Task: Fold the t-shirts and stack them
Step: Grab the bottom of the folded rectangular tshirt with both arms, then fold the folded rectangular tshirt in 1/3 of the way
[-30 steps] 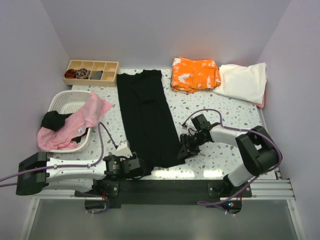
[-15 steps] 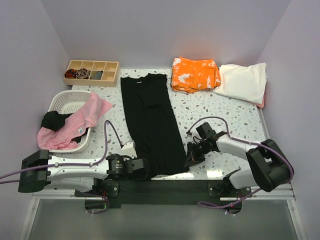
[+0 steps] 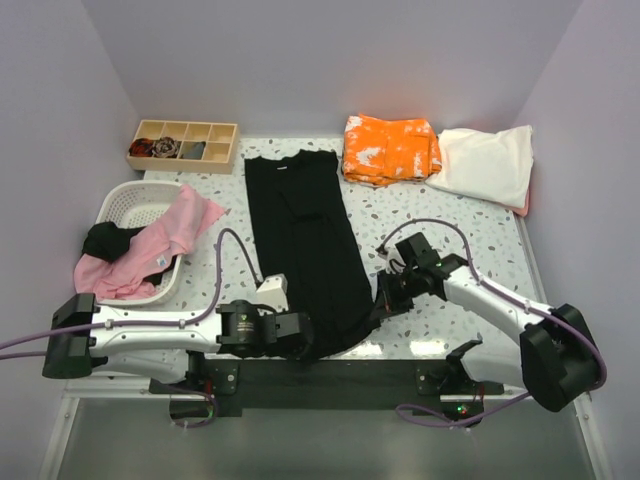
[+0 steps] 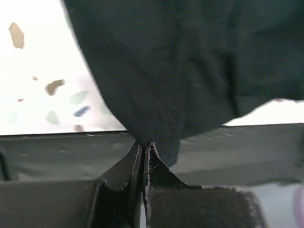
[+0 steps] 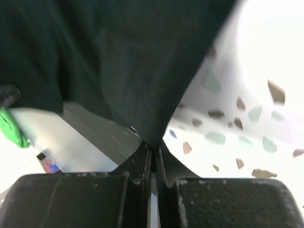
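Note:
A long black t-shirt [image 3: 305, 240] lies folded lengthwise down the middle of the table, its collar at the far end. My left gripper [image 3: 300, 340] is shut on its near left corner, the dark cloth [image 4: 156, 85] pinched between the jaws [image 4: 144, 145]. My right gripper [image 3: 378, 312] is shut on the near right corner, cloth [image 5: 118, 61] rising from the closed jaws [image 5: 153, 148]. An orange white-blotched t-shirt [image 3: 390, 148] lies folded at the back, with a cream one [image 3: 488, 163] beside it. A pink one [image 3: 150, 245] drapes over the basket's rim.
A white slotted basket [image 3: 125, 205] stands at the left with dark cloth inside. A wooden compartment tray [image 3: 185, 143] sits at the back left. The table's near edge and the black mounting rail [image 3: 330, 380] run just below both grippers.
Both grippers closed on the black shirt's near corners. The near hem has been drawn toward the front edge and to the right, and the shirt now lies slightly farther right and straighter.

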You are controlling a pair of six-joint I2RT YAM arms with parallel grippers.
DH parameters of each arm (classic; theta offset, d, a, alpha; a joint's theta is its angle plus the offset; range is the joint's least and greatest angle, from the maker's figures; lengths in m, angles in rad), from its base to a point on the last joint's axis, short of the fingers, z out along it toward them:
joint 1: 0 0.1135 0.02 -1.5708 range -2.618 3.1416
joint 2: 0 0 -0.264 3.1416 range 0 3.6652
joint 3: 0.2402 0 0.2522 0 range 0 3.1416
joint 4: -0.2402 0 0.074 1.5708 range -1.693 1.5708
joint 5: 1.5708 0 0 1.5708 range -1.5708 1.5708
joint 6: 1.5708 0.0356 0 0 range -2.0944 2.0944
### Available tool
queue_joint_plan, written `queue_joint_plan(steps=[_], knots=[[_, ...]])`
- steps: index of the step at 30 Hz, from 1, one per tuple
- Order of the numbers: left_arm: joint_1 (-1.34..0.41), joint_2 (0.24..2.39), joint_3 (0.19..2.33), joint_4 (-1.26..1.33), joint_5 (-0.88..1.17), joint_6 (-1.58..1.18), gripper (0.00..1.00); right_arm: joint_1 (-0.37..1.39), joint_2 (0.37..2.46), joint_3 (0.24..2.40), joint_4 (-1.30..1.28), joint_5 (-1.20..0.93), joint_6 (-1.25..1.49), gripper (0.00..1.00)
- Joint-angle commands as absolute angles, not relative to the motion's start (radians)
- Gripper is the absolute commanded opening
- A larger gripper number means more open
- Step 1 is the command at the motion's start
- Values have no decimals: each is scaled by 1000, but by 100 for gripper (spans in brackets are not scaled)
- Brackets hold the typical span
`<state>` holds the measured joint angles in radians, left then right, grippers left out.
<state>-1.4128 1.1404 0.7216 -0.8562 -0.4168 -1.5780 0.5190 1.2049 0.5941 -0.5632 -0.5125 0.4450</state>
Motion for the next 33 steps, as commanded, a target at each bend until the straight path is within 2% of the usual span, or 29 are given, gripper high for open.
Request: queue_joint_plan(steps=[1, 16, 28, 33], knots=[[-1425, 1141, 862, -962, -506, -1577, 0, 525, 1285, 716, -549, -468, 407, 0], [-1404, 1160, 956, -1092, -702, -1724, 0, 515, 1480, 1014, -577, -399, 324, 0], [-1151, 1207, 960, -881, -767, -1431, 0, 468, 1643, 1140, -588, -397, 296, 0], [-1005, 1247, 957, -772, -712, -1267, 0, 462, 1713, 1204, -575, -403, 307, 0]])
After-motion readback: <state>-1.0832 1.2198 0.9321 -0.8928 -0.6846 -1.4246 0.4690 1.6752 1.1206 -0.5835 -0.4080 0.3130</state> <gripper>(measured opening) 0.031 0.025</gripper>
